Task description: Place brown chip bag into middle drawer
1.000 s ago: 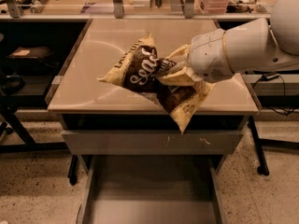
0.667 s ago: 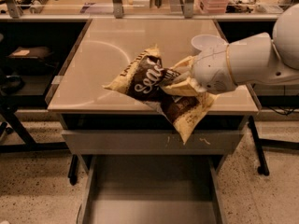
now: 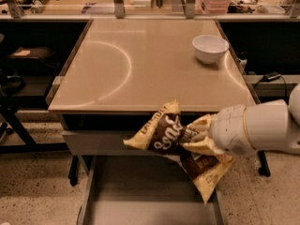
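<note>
The brown chip bag (image 3: 168, 135), dark brown with white script and tan-yellow ends, hangs in the air in front of the table's front edge. My gripper (image 3: 193, 137) comes in from the right on a thick white arm and is shut on the brown chip bag at its crumpled middle. The bag sits above the open middle drawer (image 3: 140, 191), a wide shallow grey drawer with a bare floor, pulled out below the tabletop. The bag's lower end hangs over the drawer's right side.
A white bowl (image 3: 210, 48) stands at the back right of the beige tabletop (image 3: 140, 64). A closed grey drawer front (image 3: 93, 142) lies just under the tabletop. Black table legs and cluttered benches stand left and right; speckled floor lies around the drawer.
My gripper has carried the brown chip bag off the tabletop, toward the front and down, to a spot over the open drawer. The white bowl has come into sight behind it.
</note>
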